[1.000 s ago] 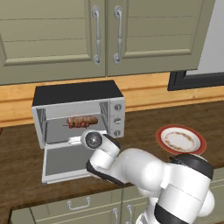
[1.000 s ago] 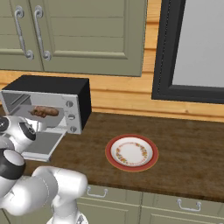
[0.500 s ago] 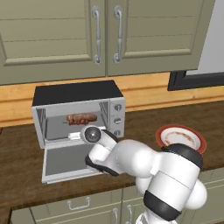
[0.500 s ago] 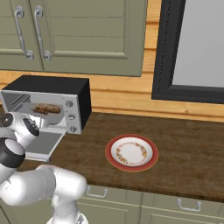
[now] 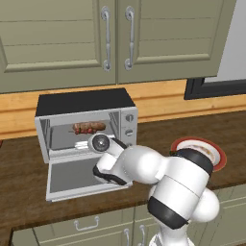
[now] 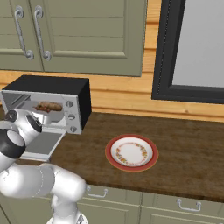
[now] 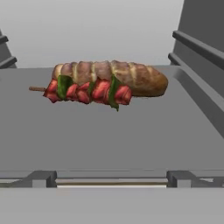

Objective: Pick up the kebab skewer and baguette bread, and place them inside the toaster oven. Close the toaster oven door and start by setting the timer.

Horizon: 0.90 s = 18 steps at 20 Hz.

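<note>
Now, from the left base camera, you see the toaster oven (image 5: 86,127) standing on the dark wooden worktop, toward its back edge against the wooden backsplash. The toaster oven door (image 5: 79,175) is dropped fully open, lying flat toward the worktop's front edge. Inside, on the rack, a reddish-brown bundle sits at mid-depth: the kebab skewer (image 5: 86,129) and the baguette bread (image 5: 92,125) together. The white arm reaches across the open door, its wrist in front of the cavity; the claw itself is hidden, so you cannot tell whether it is released or clenched.

From the right base camera, the oven sits near the worktop's left end, with the food visible as a small brown shape in the cavity. A red-rimmed plate (image 6: 131,153) lies bare near the front edge, well apart from the oven.

From the hand camera, you look straight into the cavity. The skewer, red chunks with green pieces, lies just in front of the tan loaf, touching it, both resting on the grey oven tray (image 7: 109,135).

Both foods look placed, so the loading step seems nearly done. The next move likely calls for pushing the tray with the food further in, before getting under the door's front edge, swinging it up shut, then turning the timer knob.
</note>
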### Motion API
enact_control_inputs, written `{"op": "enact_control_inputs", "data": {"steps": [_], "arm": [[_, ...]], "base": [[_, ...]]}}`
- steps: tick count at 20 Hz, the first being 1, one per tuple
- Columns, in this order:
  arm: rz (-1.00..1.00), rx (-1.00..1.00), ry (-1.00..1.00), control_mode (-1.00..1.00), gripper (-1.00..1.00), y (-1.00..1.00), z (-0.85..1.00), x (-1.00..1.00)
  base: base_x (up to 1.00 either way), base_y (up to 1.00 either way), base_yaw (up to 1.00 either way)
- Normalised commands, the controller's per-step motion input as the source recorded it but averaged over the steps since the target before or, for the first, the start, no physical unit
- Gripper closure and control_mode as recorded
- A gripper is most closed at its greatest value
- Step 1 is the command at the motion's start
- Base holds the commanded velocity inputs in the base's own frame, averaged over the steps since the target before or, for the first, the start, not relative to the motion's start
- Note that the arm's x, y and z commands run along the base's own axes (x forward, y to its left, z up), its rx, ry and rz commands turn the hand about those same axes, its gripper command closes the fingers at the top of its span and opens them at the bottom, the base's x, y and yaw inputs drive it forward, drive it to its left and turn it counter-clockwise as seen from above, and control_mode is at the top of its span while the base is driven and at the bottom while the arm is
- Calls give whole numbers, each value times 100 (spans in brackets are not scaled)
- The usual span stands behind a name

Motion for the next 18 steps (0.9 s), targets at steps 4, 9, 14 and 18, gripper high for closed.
{"op": "enact_control_inputs", "data": {"steps": [4, 9, 14, 18], "arm": [[0, 0, 0, -100, -100, 0, 0, 15], [0, 0, 0, -100, -100, 0, 0, 14], [0, 0, 0, -100, -100, 0, -2, 19], [0, 0, 0, -100, -100, 0, -3, 21]], "base": [[0, 0, 0], [0, 0, 0], [0, 0, 0], [0, 0, 0]]}}
